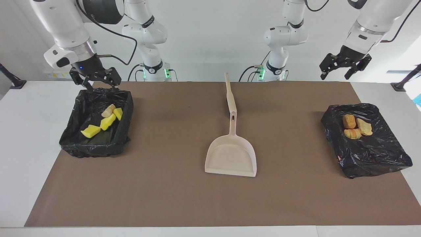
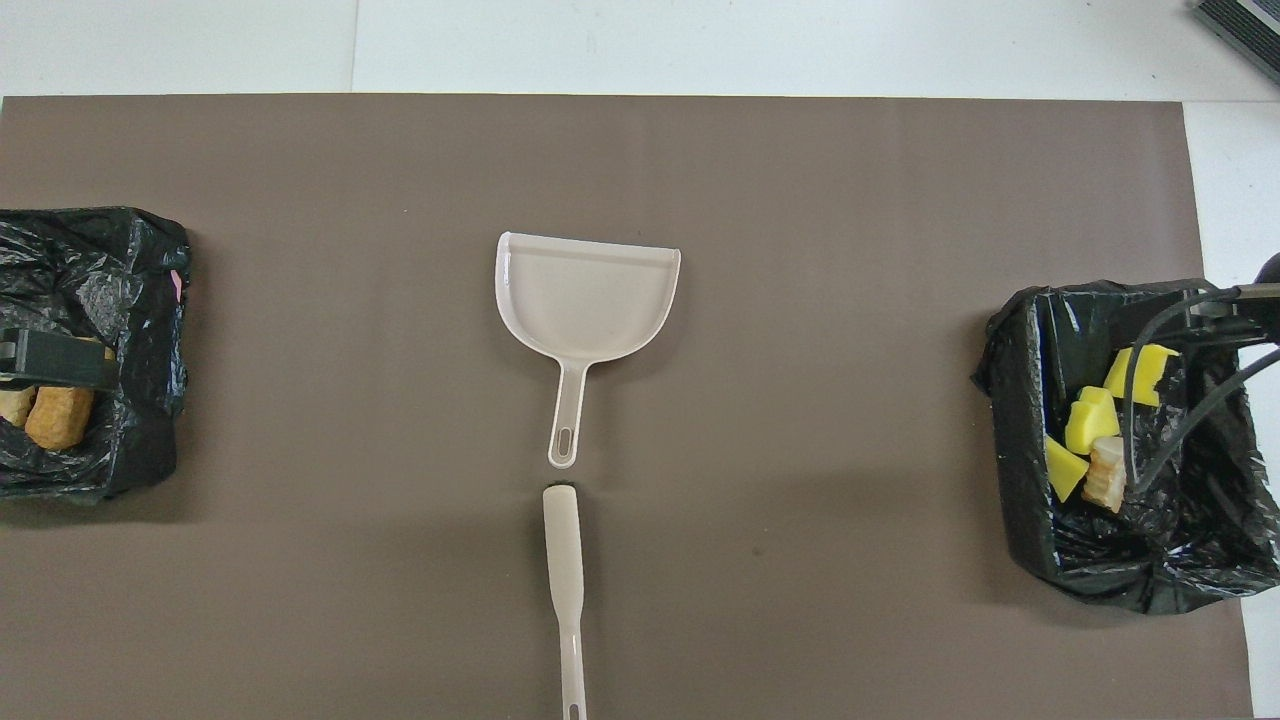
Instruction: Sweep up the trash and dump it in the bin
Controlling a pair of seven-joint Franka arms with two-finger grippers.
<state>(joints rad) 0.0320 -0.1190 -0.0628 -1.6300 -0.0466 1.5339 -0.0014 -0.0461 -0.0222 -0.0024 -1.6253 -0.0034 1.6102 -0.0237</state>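
The trash lies in two black-bagged bins. Yellow and pale lumps sit inside the bin at the right arm's end. My right gripper hangs open high above that bin's edge nearest the robots, holding nothing. Orange-brown and tan lumps rest on the bagged bin at the left arm's end. High above that end, my left gripper is open and empty; one finger shows in the overhead view.
A beige dustpan lies mid-table on the brown mat, its handle pointing toward the robots. A matching long handle lies in line with it, nearer the robots.
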